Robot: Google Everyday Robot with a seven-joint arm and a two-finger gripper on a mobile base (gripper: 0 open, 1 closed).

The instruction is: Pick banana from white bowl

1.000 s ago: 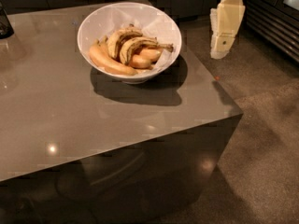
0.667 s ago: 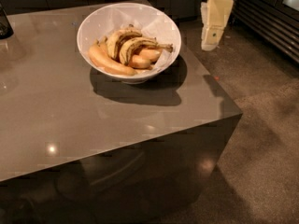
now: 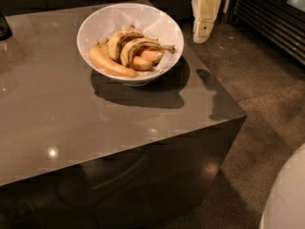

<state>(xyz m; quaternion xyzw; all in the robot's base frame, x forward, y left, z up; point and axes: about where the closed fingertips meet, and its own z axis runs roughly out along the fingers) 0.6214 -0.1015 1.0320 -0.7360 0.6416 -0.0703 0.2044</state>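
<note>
The gripper [image 3: 201, 32] hangs just off the bench's [image 3: 71, 113] far right corner, pointing down, above the floor [image 3: 267, 80] rather than the bench top. Compared with a second ago it has come in leftward, step by step. It was well out past the right edge, and now it sits just beside the corner, near the bowl's [image 3: 109, 13] right rim but not over it. Whether it is parted or closed up I cannot tell. It carries nothing that I can see.

The bowl stands on the bench toward the far right corner, in the same spot as before, and nothing in it has shifted. The banana [image 3: 138, 46] lies inside on top of the pile, curved, its dark-streaked back upward and its long dark stem reaching toward the right rim on the gripper's side. A stubbier streaked banana [image 3: 119, 38] lies just beside it on the left, touching it. Two smooth orange-yellow bananas lie under them — a long one [image 3: 109, 63] along the near wall, a short one [image 3: 148, 56] tucked below the stem.

One more change — a pale rounded shape [image 3: 286, 194] now shows in the lower right of the view, beyond the bench's near right corner. It was not there in the earlier views.
</note>
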